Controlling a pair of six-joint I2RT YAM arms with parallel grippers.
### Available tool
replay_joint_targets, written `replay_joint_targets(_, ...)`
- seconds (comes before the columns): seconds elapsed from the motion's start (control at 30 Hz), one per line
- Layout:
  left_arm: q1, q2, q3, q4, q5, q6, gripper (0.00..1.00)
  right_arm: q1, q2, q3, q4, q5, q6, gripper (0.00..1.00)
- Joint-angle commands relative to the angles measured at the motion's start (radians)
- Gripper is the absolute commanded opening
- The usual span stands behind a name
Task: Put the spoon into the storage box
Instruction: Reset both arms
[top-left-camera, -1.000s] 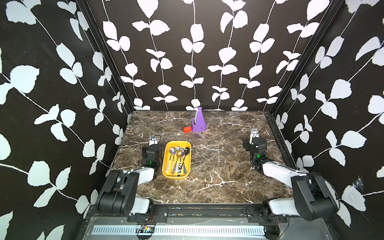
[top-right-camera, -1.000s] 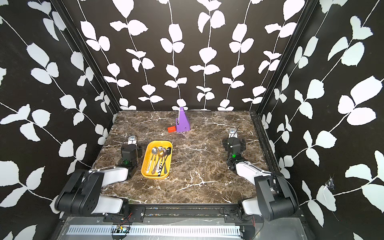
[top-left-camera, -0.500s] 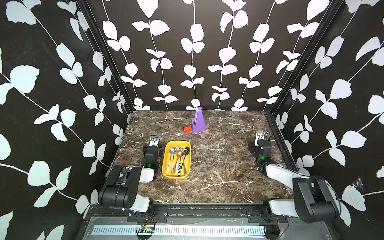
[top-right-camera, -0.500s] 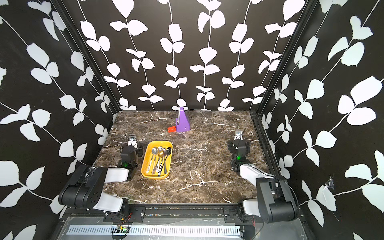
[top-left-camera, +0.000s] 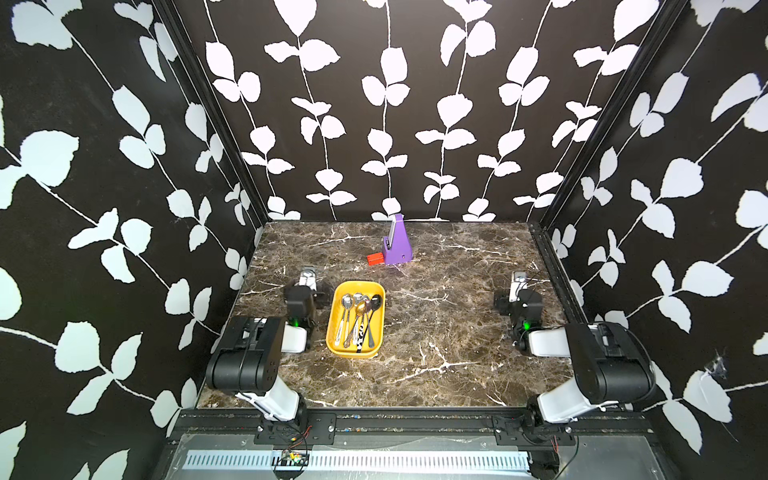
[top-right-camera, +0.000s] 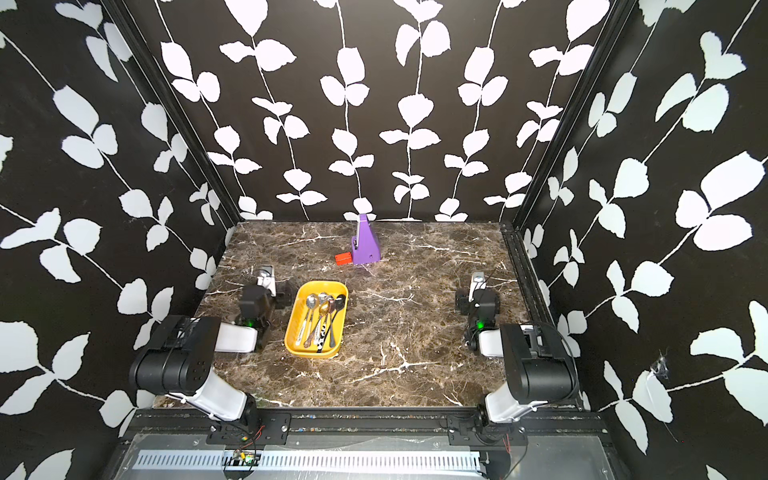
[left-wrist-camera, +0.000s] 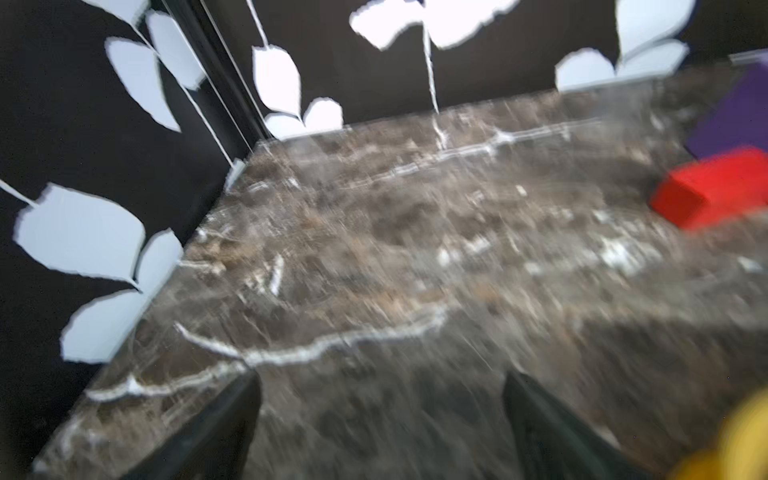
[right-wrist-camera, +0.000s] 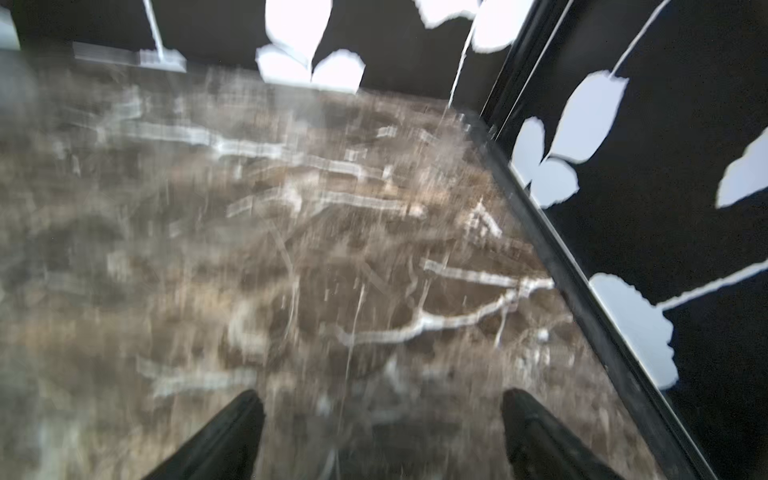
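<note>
The yellow storage box (top-left-camera: 331, 328) (top-right-camera: 291, 330) sits left of the middle of the marble table, and several spoons (top-left-camera: 361, 307) (top-right-camera: 325, 307) lie in it with their bowls toward the back. My left gripper (top-left-camera: 306, 277) (top-right-camera: 266, 276) rests just left of the box, and its corner shows as a yellow blur (left-wrist-camera: 744, 440) in the left wrist view. That gripper (left-wrist-camera: 382, 378) is open and empty over bare marble. My right gripper (top-left-camera: 518, 279) (top-right-camera: 478, 279) is near the right wall, far from the box. It is also open and empty (right-wrist-camera: 382, 399).
A purple wedge-shaped stand (top-left-camera: 398, 243) (top-right-camera: 365, 245) with a small red block (top-left-camera: 375, 259) (left-wrist-camera: 715, 191) beside it stands at the back middle. Black frame rails (right-wrist-camera: 582, 311) and patterned walls close in the table on three sides. Both arms are folded low at the front corners.
The right gripper has shifted toward the right wall. It has also moved lower. The box and spoons have shifted slightly to the right.
</note>
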Motion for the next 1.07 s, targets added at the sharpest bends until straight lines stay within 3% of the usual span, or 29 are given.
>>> replay_joint_targets(0.0, 0.013, -0.041, 0.010, -0.102, 0.076, -0.029, 0.98, -0.012, -0.022, 0.030, -0.047, -0.043, 0.027, 0.99)
replay_joint_targets(1.03, 0.010, -0.036, 0.008, -0.085, 0.076, -0.027, 0.98, -0.008, -0.021, 0.026, -0.037, -0.063, 0.016, 0.99)
